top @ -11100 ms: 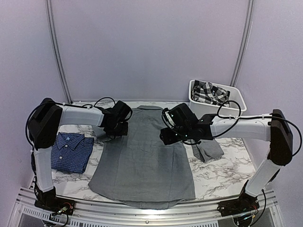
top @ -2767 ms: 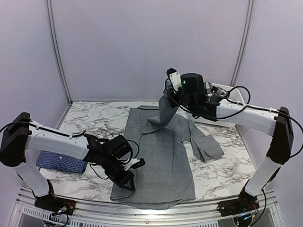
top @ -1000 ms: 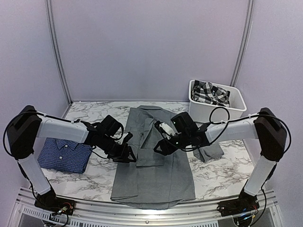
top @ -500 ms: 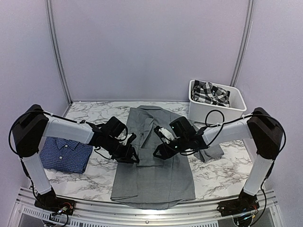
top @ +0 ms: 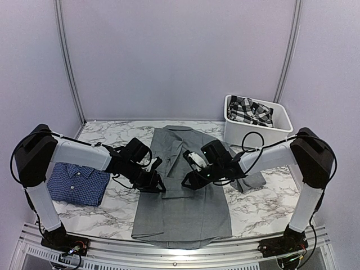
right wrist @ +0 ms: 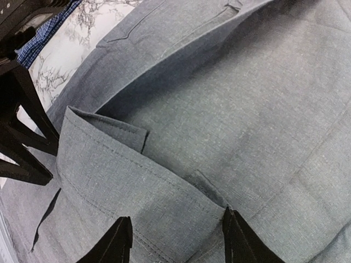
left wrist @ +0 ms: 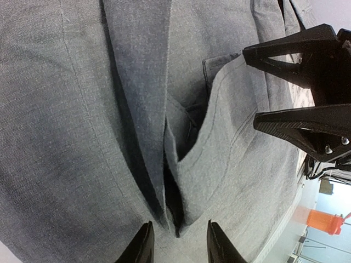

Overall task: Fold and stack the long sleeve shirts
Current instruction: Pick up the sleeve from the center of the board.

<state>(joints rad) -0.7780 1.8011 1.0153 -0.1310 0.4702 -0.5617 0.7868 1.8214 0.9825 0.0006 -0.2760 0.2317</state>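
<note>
Spread and empty, the left claw (top: 160, 187) and right claw (top: 185, 183) flank the grey shirt (top: 185, 216), its folded sleeve (top: 173, 169) running lengthwise between them.

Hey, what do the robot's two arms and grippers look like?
The left arm and right arm are white tubes with bulky black joints, and loose black cables loop along them. The left gripper and right gripper are black, each with two tapered, pointed fingers. Small silver screws show on the right one.
</note>
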